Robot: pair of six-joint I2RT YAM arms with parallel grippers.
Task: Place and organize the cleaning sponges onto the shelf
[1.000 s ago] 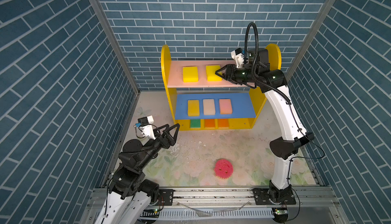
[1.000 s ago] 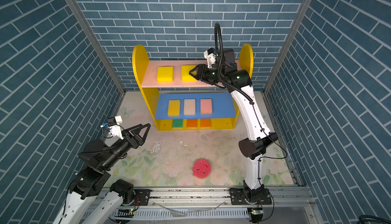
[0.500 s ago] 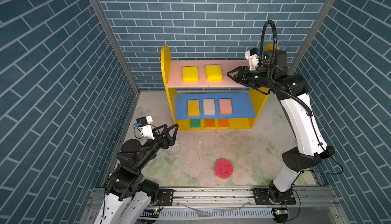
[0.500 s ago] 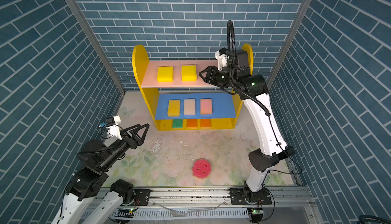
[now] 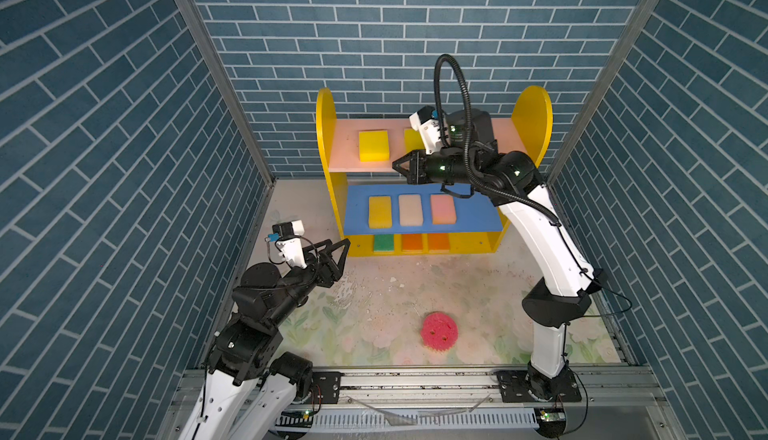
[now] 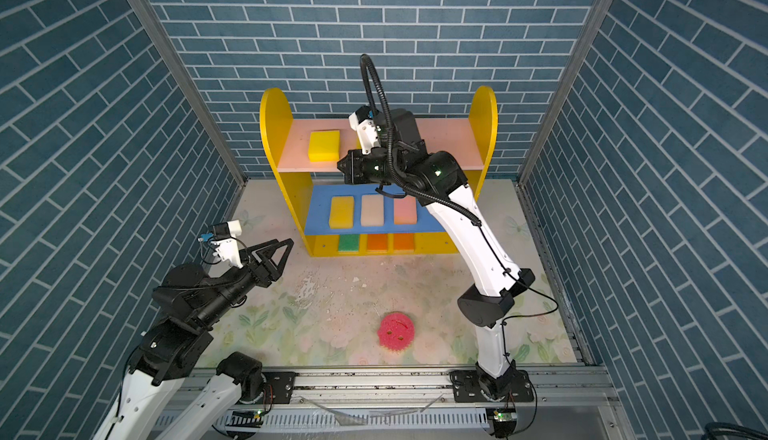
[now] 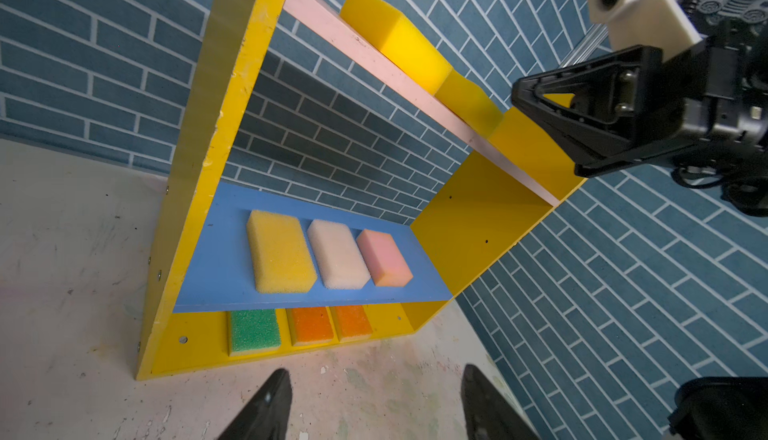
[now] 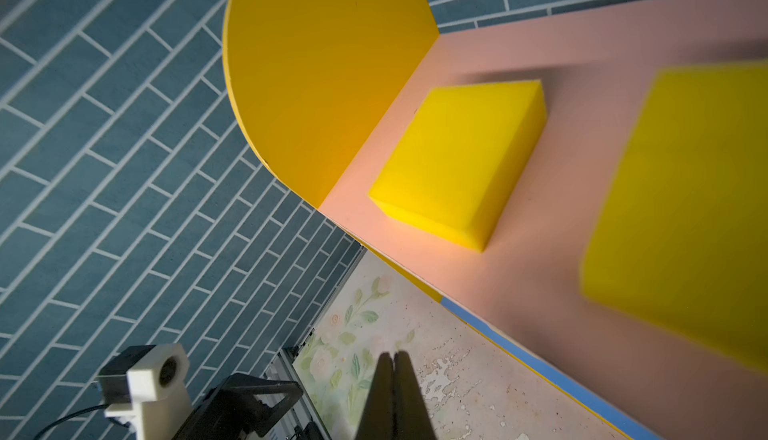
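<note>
In both top views: arches the right arm (image 5: pixel 540 226) high, right tool (image 5: pixel 398 164) pinched shut and empty just off the front edge of the pink board (image 5: pixel 345 155) of the shelf (image 5: pixel 326 126); holds the left arm (image 5: pixel 270 292) low, left tool (image 5: pixel 340 245) spread open near the shelf's base corner; shows the round pink smiley sponge (image 5: pixel 439 331) on the tabletop (image 5: pixel 374 292), well apart from both, bare room around. From the left wrist: looks between parted fingers (image 7: pixel 266 404) at the sponge row (image 7: pixel 336 259) on the blue board (image 7: pixel 216 276) and the lower sponge row (image 7: pixel 311 326) beneath. From the right wrist: finds fingers (image 8: pixel 380 396) pressed together beyond the pink board's edge, two yellow sponges (image 8: pixel 457 159) on it.
</note>
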